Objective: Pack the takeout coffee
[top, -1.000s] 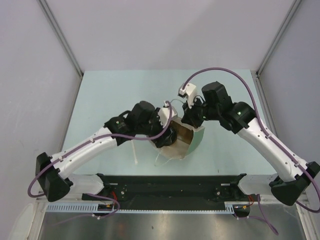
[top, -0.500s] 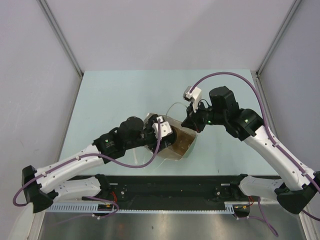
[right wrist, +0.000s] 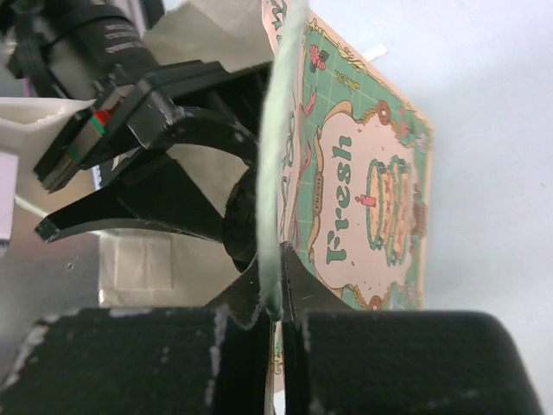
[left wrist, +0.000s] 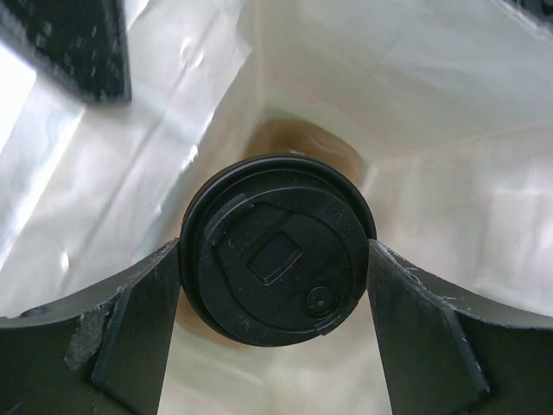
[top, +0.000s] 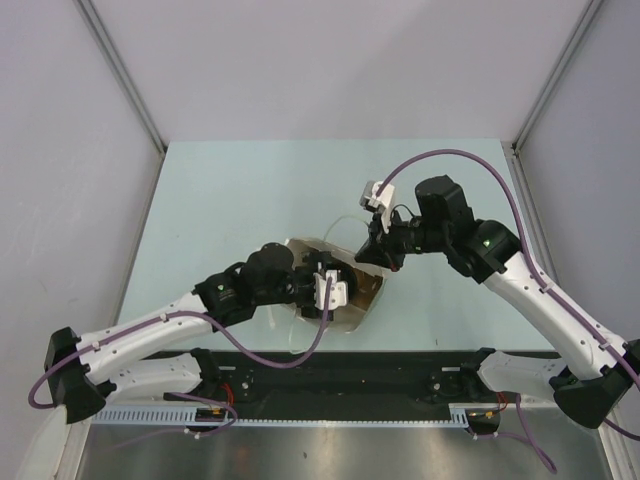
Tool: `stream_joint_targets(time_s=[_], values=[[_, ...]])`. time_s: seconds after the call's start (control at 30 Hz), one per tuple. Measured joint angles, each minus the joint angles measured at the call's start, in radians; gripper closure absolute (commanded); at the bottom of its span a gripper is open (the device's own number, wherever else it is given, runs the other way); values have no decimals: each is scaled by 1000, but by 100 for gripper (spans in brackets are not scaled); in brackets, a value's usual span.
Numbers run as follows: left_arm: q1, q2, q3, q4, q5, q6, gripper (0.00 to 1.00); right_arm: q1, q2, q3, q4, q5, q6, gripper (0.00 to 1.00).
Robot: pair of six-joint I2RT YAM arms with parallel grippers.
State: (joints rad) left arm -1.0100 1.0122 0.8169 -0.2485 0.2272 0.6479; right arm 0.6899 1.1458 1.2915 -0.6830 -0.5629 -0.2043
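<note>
The takeout coffee (left wrist: 276, 220) shows only its round black lid; the cup body is hidden under it. My left gripper (left wrist: 275, 259) is shut on it, one finger pressed against each side of the lid. It holds the coffee inside a paper bag (left wrist: 415, 86) with cream inner walls. From above, the left gripper (top: 330, 285) sits in the bag's mouth (top: 368, 288). The bag's outside (right wrist: 371, 190) is printed green and pink with the word "Fresh". My right gripper (right wrist: 278, 307) is shut on the bag's pale green handle (right wrist: 278, 173) and holds that side up (top: 375, 250).
The bag's other handle loop (top: 342, 218) hangs at the front of the bag. A thin white stick (top: 272, 320) lies on the pale green table (top: 220, 200) by the left forearm. Grey walls close in the table on three sides.
My left arm has turned its gripper in the bag's mouth, carrying the coffee. The right gripper has kept hold of the handle and shifted slightly, and the bag has tipped.
</note>
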Motion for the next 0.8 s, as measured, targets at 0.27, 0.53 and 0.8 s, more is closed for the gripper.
stream_joint_targets(time_s=[0.27, 0.53, 0.8], values=[[-2, 19, 90, -121, 56, 144, 66, -11, 0, -1, 0, -94, -102, 100], [-4, 66, 130, -189, 109, 257, 66, -11, 2, -1, 8, -121, -131, 100], [-13, 208, 173, -224, 109, 297, 66, 6, 18, -1, 11, -122, -166, 100]])
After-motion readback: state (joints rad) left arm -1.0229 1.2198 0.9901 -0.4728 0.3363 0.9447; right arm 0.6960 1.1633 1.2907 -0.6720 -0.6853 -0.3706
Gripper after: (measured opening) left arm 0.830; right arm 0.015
